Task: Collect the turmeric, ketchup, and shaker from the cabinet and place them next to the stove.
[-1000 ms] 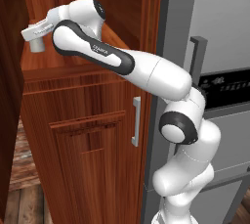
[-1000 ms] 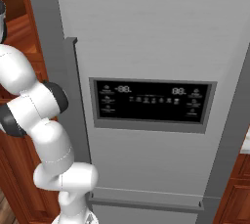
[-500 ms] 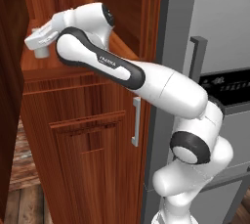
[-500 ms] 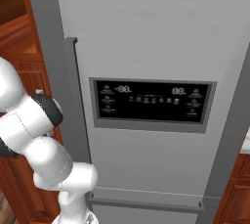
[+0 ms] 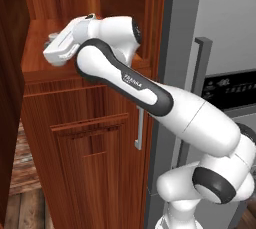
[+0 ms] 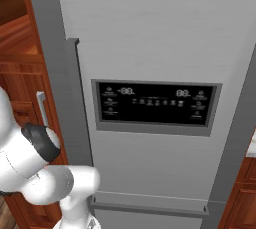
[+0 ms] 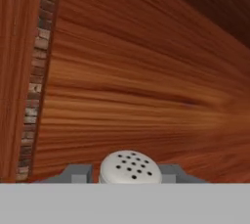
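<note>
Hand view: the small pale grey-white cylindrical shaker [image 7: 128,167], its domed cap dotted with dark holes, sits at 6 o'clock between the two dark finger tips of the end effector [image 7: 126,173], which flank it closely on either side and are clenched on it; reddish-brown wood grain lies behind, with a strip of brick-like pattern running along the 9 o'clock edge. Left base view: the white arm with dark joints rises from 5 o'clock and reaches up toward 10 o'clock, where the end effector [image 5: 54,49] lies over the shelf niche of the tall reddish-brown wooden pantry cabinet [image 5: 90,148]; the shaker itself is hidden by the hand there. A long grey bar handle [image 5: 139,130] hangs on the cabinet door below the niche. Right base view: a grey refrigerator [image 6: 150,48] with a dark control panel [image 6: 155,106] stands at centre, the cabinet at 9 o'clock.
</note>
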You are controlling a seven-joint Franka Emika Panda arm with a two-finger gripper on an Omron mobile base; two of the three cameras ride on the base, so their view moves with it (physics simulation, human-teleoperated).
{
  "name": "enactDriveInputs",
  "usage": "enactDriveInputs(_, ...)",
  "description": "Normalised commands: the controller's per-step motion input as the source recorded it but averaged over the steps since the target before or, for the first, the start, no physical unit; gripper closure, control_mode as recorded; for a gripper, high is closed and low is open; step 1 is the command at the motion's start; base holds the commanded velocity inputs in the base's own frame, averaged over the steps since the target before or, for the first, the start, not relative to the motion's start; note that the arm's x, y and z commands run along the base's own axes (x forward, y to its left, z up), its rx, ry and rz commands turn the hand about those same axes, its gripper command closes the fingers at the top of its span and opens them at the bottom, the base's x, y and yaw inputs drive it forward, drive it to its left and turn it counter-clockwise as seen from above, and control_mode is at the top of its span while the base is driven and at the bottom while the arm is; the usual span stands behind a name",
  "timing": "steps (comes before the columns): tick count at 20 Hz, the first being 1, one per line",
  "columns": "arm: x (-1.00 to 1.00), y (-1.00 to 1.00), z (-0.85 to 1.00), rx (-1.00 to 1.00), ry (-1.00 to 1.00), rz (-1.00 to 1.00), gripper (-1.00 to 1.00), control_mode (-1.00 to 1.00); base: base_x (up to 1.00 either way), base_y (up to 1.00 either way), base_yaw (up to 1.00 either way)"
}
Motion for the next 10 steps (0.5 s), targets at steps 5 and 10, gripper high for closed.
enactDriveInputs(5,-0.32,-0.45,0.13,0.03,-0.01,0.00,1.00,-1.00,0.00,0.00,0.00)
enactDriveInputs(10,-0.34,-0.46,0.26,0.05,0.01,-0.02,1.00,-1.00,0.00,0.00,0.00)
